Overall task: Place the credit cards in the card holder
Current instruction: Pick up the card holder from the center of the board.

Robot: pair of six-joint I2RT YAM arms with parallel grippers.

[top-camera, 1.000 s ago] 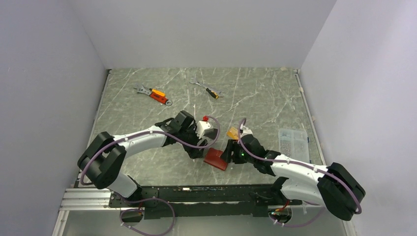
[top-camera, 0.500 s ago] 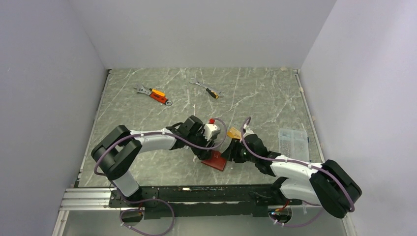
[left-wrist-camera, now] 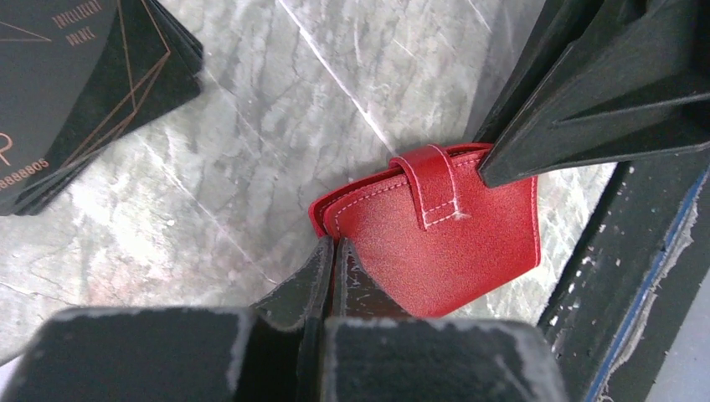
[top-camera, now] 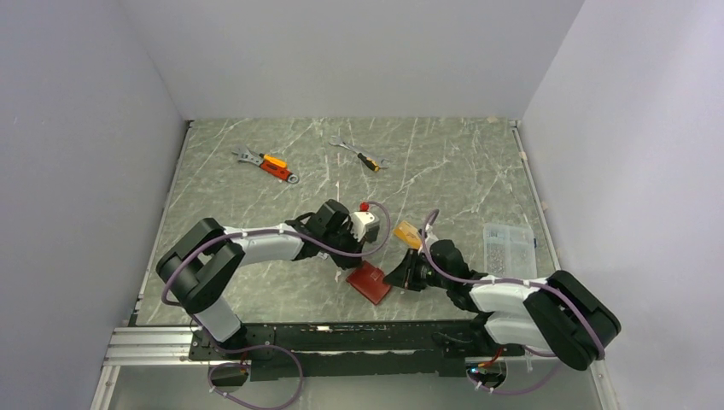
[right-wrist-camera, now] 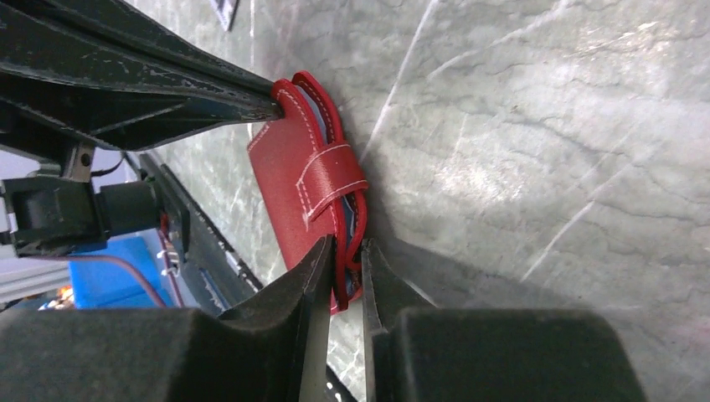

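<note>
The red card holder point(top-camera: 369, 282) sits near the table's front middle, closed, with its snap tab point(left-wrist-camera: 437, 188) across the flap. My left gripper point(left-wrist-camera: 333, 244) is shut, its tips pinching the holder's left corner edge. From the opposite side my right gripper point(right-wrist-camera: 345, 255) is closed on the holder's point(right-wrist-camera: 295, 180) edge just below the tab, with red layers between its fingers. A stack of black credit cards point(left-wrist-camera: 75, 79) with gold lines lies beside the holder. An orange-gold card point(top-camera: 405, 232) rests behind the right wrist.
Two wrenches point(top-camera: 266, 164) point(top-camera: 363, 157) lie at the back of the marbled table point(top-camera: 461, 171). A clear plastic box point(top-camera: 510, 248) stands at the right. The black front rail point(left-wrist-camera: 619, 276) runs just past the holder.
Both grippers have closed from wide open onto the card holder. The right arm has reached further left, and the holder has shifted slightly left.
</note>
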